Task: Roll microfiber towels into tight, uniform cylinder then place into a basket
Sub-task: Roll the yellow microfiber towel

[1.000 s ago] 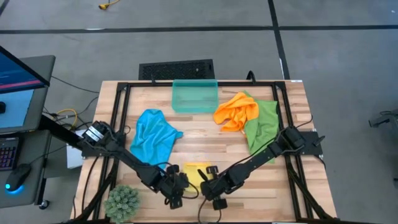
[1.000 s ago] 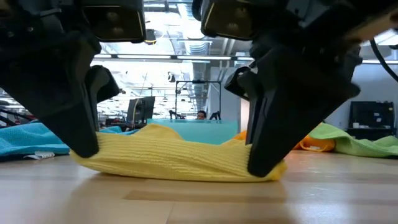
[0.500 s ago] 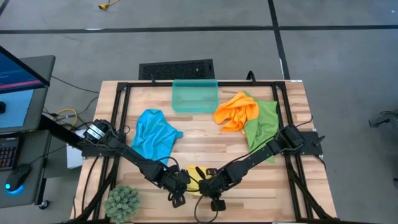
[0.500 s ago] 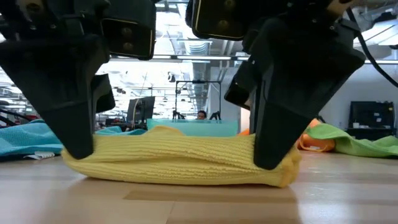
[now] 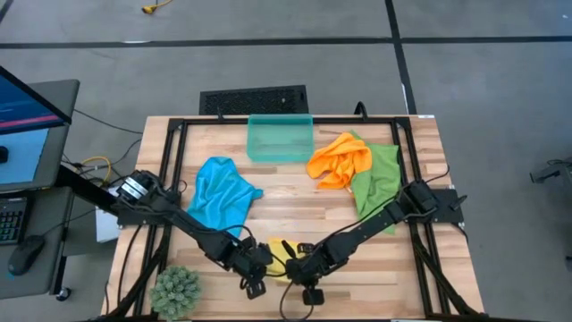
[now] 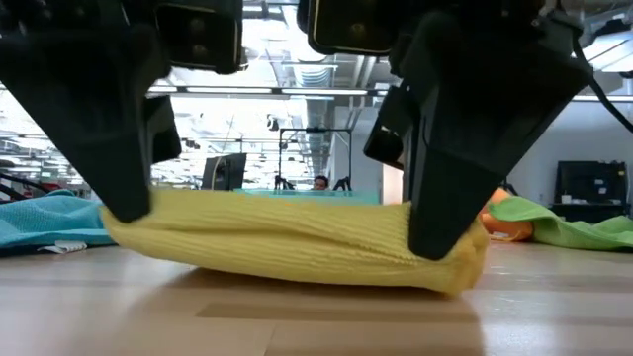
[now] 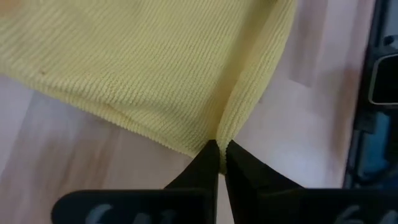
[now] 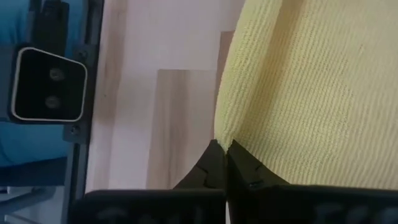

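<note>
Two arms, both matte black, built of slim jointed links. The left arm (image 5: 170, 219) carried a round silver-grey cap at its joint near the base, with black cables trailing alongside. The right arm (image 5: 375, 224) showed a boxy black housing at its base joint, cables looped beside it. Each pincer had two dark fingers tapering to narrow wedge tips: left pincer (image 7: 219, 149), right pincer (image 8: 222, 147). Wrist housings were blocky, black, with flat faces.
</note>
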Robot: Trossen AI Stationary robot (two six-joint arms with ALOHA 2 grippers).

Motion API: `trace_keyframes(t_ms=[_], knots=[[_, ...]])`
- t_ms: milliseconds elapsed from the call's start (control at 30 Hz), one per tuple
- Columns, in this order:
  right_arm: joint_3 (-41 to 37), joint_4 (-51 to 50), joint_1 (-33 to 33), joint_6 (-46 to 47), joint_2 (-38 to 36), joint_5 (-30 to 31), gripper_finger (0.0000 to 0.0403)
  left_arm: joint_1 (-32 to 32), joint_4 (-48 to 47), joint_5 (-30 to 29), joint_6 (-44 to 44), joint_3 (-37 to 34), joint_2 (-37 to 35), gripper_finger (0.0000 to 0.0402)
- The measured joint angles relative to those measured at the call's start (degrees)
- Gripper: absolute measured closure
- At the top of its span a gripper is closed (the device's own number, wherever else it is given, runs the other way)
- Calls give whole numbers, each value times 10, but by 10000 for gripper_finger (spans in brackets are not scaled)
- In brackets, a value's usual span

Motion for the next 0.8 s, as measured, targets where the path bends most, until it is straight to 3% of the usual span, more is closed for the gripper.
trace_keyframes(t_ms=[333, 533, 800], knots=[[22, 20, 13, 18, 0, -74, 397, 4, 14, 94, -61, 2, -4, 395], [24, -22, 2, 16, 0, -68, 387, 19, 14, 88, -60, 0, -3, 395], [-7, 13, -18, 15, 5, -94, 395, 47, -13, 94, -47, 0, -1, 395]])
